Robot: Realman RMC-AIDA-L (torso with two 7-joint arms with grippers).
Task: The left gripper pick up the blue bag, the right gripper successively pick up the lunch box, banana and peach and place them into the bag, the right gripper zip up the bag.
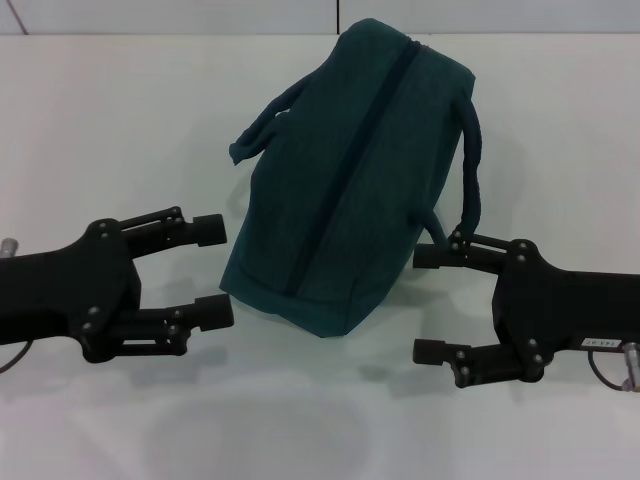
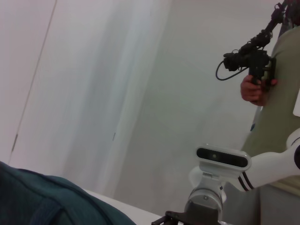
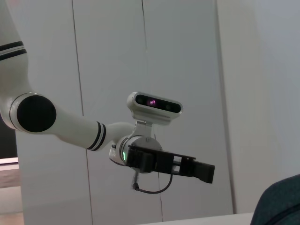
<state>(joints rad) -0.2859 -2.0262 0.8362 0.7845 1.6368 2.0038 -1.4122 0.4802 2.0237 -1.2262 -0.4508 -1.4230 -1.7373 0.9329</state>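
Head view: blue bag lies on its side on the white table, upper centre of frame, long axis running from top right down toward lower centre. Dark zipper line runs along its length and looks closed. One handle loops out at the bag's upper left; the other handle hangs down its right side.

Left gripper sits at left-centre of frame, just beside the bag's lower left edge. Fingers apart, nothing between them, tips pointing toward the bag; lower tip near the fabric, contact can't be told.

Right gripper sits at lower right of frame, fingers apart and empty. Upper finger lies close under the bottom of the right handle loop, by the bag's right edge; touching or not can't be told. Lower finger well clear of the bag.

Left wrist view: bag fabric fills lower left corner. Opposite arm's white wrist with its camera at lower right. Behind it, a person in an olive top at right edge holds a black camera rig.

Right wrist view: opposite arm comes in from the left, its wrist camera at centre, its black gripper below that. Bag corner at lower right.
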